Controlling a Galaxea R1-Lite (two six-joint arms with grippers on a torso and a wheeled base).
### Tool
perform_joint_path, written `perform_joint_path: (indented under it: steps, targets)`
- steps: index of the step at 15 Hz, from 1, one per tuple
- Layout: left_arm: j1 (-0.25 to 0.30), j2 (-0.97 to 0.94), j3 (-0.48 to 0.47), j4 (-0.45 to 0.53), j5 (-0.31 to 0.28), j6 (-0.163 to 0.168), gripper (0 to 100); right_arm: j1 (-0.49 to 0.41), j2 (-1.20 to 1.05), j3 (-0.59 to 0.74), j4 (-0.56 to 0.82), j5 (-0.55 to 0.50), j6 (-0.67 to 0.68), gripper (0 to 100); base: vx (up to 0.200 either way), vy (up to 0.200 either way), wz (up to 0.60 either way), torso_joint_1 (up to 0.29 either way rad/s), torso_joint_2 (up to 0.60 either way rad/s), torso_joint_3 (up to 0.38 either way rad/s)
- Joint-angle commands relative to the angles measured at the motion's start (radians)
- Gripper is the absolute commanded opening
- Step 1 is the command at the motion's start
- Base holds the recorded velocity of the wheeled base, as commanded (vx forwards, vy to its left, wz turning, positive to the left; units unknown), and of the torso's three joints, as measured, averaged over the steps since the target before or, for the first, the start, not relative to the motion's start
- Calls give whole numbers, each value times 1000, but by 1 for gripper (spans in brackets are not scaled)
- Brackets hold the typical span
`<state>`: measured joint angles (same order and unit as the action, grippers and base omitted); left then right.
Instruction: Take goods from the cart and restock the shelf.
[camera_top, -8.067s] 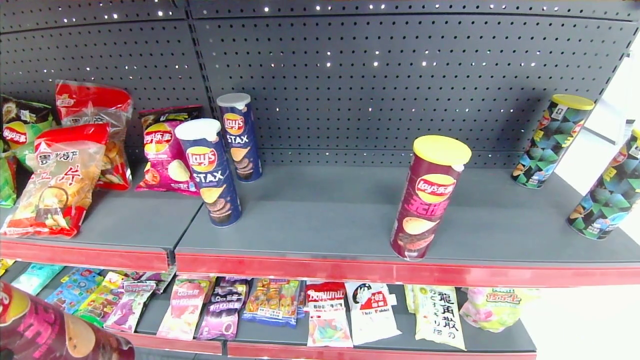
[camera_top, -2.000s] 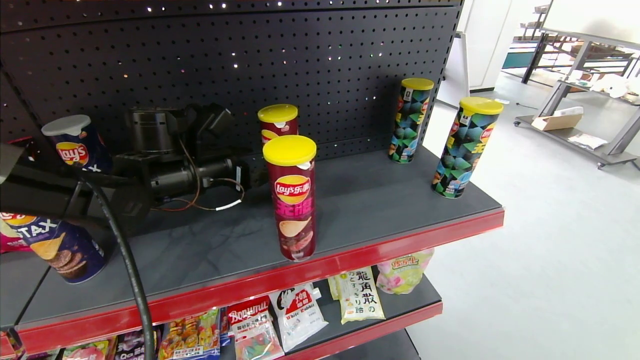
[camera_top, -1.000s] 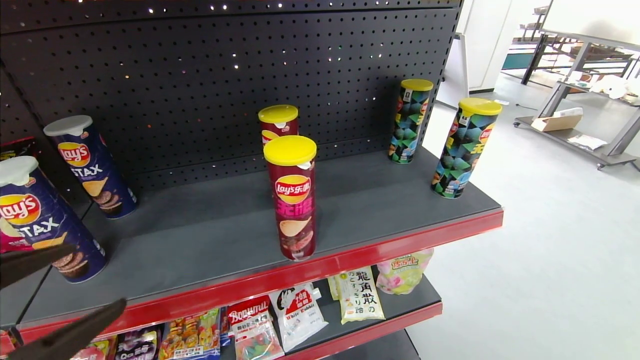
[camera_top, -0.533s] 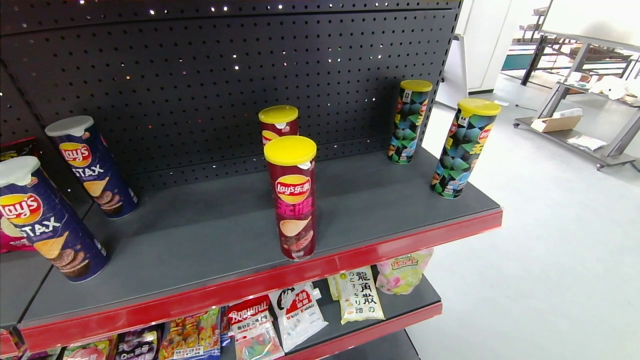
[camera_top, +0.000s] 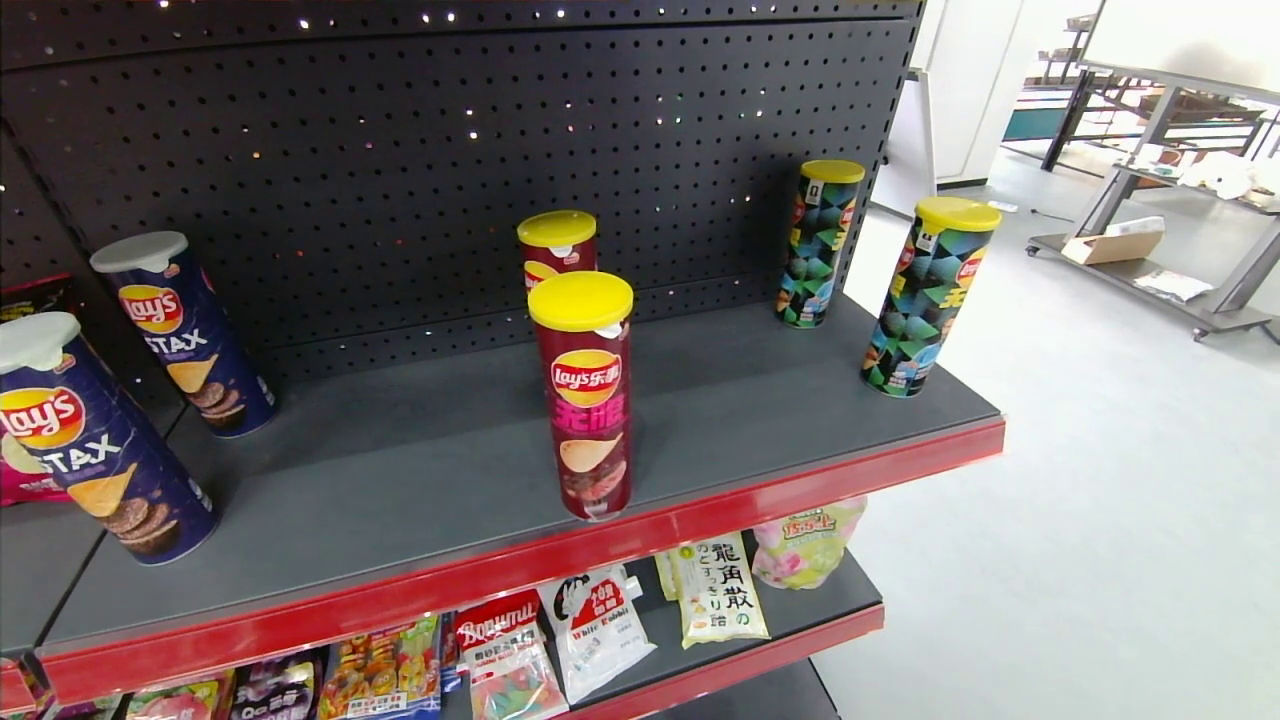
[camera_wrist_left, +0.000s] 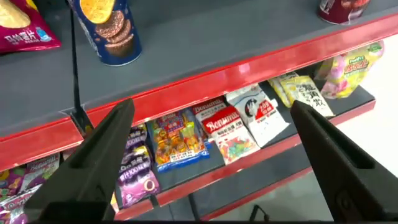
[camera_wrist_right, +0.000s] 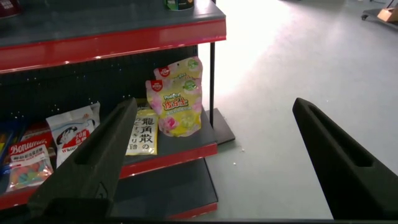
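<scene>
Shelf (camera_top: 400, 470) holds six upright chip cans; front maroon can (camera_top: 590, 420) stands near the edge, rear maroon can (camera_top: 555, 245) behind it. Left gripper (camera_wrist_left: 211, 168) and right gripper (camera_wrist_right: 214, 168) are spread wide, empty. Judgement: partly stocked, gaps remain, cart fetch next.

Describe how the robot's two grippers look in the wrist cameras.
The left gripper and the right gripper look alike. Each has two matte black fingers, long flat-sided wedges that taper to a blunt tip. Their surfaces are plain and unmarked, apart from a shallow lengthwise recess along the fingers.
</scene>
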<state>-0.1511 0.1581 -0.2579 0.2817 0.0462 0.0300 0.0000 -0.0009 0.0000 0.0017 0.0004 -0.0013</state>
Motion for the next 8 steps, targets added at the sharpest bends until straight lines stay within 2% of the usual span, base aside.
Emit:
perform_joint_path:
  steps: [1, 7, 8]
  targets:
    - [1, -60, 34, -1, 0, 1, 100, 0, 1, 0, 0, 0, 0, 100, 0, 0, 600, 2, 2, 2]
    - [1, -60, 52, -7, -15, 2, 100, 2, 1, 0, 0, 1, 0, 100, 0, 0, 600, 3, 3, 6]
    - [1, -60, 52, -7, -20, 2, 100, 0, 1, 0, 0, 1, 1, 100, 0, 0, 0, 0, 0, 0]
